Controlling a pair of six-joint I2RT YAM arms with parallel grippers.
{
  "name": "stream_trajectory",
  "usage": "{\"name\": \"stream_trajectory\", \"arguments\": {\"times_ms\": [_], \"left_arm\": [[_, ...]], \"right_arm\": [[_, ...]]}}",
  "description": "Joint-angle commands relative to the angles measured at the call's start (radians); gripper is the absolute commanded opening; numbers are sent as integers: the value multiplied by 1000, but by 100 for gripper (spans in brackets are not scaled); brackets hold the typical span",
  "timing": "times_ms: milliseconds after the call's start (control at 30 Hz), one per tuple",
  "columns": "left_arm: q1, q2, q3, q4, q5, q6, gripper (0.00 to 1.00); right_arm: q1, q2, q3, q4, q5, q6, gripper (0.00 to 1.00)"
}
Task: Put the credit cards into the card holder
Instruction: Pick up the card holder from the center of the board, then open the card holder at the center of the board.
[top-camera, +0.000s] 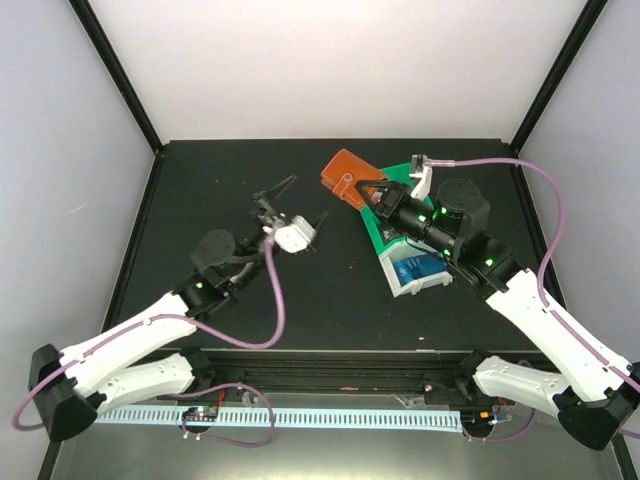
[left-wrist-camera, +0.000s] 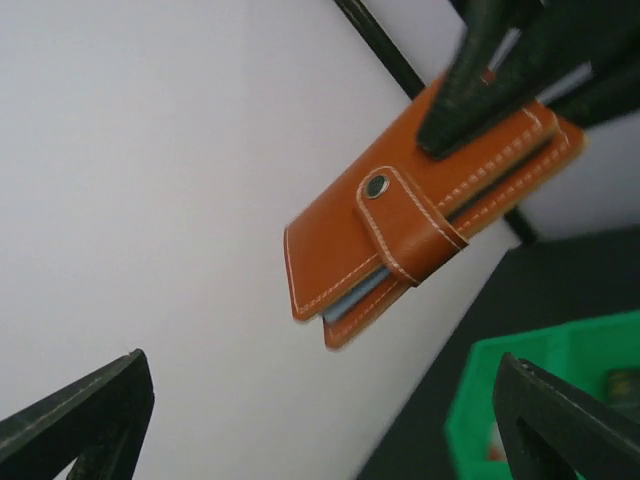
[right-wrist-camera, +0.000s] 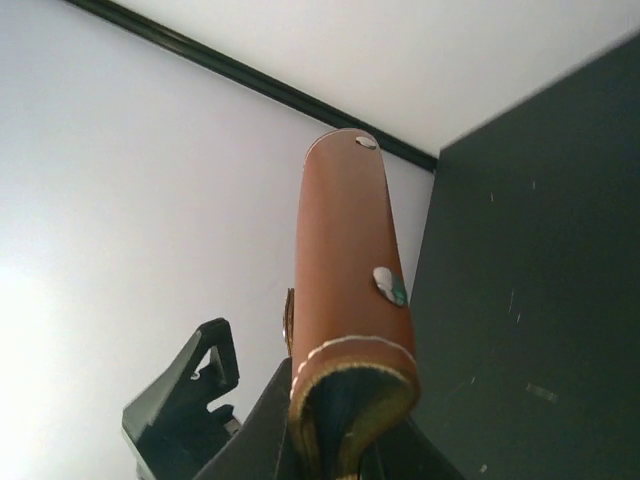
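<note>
- card holder (top-camera: 345, 178): orange-brown leather, pale stitching along the edges, dark round snap
- tray (top-camera: 373, 233): green and white
- table (top-camera: 330, 290): matte black
- cable (top-camera: 278, 300): lilac

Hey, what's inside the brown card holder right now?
The card holder is snapped shut in the right gripper. A pale blue edge peeks out between its covers; whatever else it holds is hidden.

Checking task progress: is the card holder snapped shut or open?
Shut: card holder folded, snap tab fastened over its edge.
</note>
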Motion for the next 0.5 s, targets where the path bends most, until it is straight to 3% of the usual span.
{"name": "stream_trajectory", "arguments": {"times_ms": [0,100,233,367,467], "left_arm": [[1,-86,145,-366,-26,-655,95],[8,-98,211,-514,112,-955,96],[11,-111,219,-457,290,-1364,98],[16,-86,233,-403,333,-1608,99],[21,-77,202,-261,402,-1704,99]], "right_arm": [[-6,-26,50,133,53,-228,1],[-7,-24,53,202,0,-317,1],[-7,-27,29,319,-130,-356,1],[-6,-27,-13,439,-247,-325,1],[-6,-24,-42,495,-326,-294,1]]}}
